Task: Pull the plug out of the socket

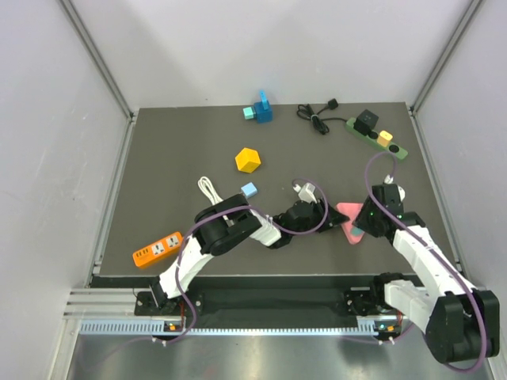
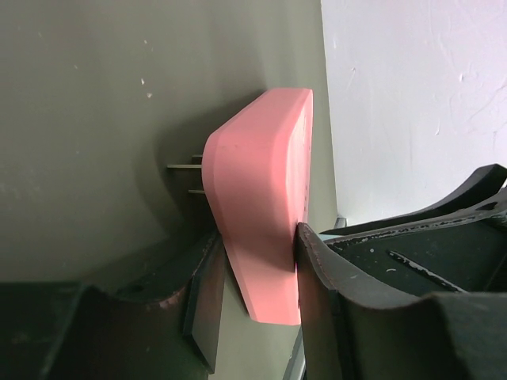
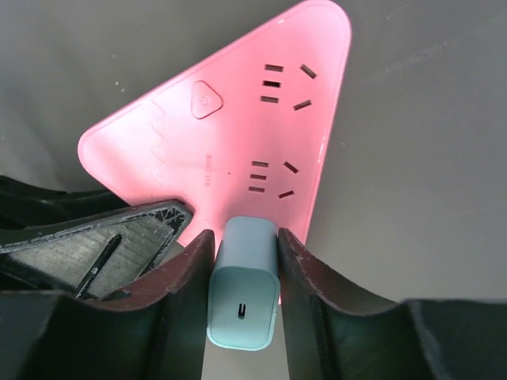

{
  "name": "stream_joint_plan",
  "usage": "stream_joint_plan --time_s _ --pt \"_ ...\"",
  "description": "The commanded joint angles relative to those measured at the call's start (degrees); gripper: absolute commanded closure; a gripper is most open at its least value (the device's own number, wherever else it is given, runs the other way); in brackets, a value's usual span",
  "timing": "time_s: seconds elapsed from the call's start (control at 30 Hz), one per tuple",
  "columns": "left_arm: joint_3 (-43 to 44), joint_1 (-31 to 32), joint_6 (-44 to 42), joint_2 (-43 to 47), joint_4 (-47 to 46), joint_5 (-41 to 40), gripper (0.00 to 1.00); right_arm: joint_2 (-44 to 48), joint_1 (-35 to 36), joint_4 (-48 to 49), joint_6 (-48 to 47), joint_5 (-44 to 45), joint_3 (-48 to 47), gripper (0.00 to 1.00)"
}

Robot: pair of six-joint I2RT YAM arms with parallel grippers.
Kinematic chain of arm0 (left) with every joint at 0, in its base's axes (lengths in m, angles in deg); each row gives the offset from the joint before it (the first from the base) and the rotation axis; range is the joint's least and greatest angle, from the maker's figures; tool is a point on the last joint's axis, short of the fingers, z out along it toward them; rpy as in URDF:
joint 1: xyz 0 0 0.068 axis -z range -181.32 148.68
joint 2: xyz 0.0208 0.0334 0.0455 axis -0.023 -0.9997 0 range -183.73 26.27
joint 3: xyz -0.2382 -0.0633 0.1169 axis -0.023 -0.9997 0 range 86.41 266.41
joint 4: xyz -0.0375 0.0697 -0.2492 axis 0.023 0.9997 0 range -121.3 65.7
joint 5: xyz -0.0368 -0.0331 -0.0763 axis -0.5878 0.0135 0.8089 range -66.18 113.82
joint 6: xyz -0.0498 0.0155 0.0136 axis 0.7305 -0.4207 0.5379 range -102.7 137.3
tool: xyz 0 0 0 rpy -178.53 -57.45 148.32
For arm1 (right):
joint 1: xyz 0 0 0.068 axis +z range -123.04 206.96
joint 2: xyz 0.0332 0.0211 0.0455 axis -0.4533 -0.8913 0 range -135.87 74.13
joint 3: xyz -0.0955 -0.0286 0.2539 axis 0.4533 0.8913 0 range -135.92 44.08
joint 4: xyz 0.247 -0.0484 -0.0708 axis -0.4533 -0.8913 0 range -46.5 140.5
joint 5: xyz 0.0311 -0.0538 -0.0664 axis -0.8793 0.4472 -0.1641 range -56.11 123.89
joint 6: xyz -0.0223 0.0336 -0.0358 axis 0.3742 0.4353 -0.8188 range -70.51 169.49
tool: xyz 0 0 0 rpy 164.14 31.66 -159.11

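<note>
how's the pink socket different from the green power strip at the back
The pink socket is triangular; the green power strip is long and narrow. The pink socket sits clamped in the left gripper, with the right gripper on its pale blue charger; the green power strip lies untouched. Both have something plugged in.

The pink socket (image 3: pixel 238 134) is crowded on its left and right sides: the left claw (image 2: pixel 257 237) clamps one edge and the right claw (image 3: pixel 244 237) hugs the plug (image 3: pixel 244 293), the two close together. Its far side faces open tabletop (image 1: pixel 317 158) up to the green strip (image 1: pixel 378 138). A white part of the arm sits just behind the left claw.
</note>
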Motion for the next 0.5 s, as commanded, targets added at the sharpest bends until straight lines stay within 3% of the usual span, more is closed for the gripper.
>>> stream_joint_plan --time_s 0.0,0.13,0.3,0.47 --pt "-2.14 -0.55 -3.98 -0.49 8.45 -1.98 1.00 1.45 1.78 2.81 1.91 1.81 0.11 0.65" --pt "-2.75 -0.55 -4.24 -0.32 9.16 -1.89 1.00 2.24 1.96 2.11 2.17 1.90 -1.73 0.75" --pt "-4.42 -0.37 -3.45 -0.67 7.67 -1.89 1.00 2.25 1.96 0.88 2.35 1.55 -5.77 1.00" --pt "-4.43 0.15 -3.72 -0.76 8.10 -1.89 1.00 0.75 1.96 -1.32 1.39 2.51 -9.81 1.00"
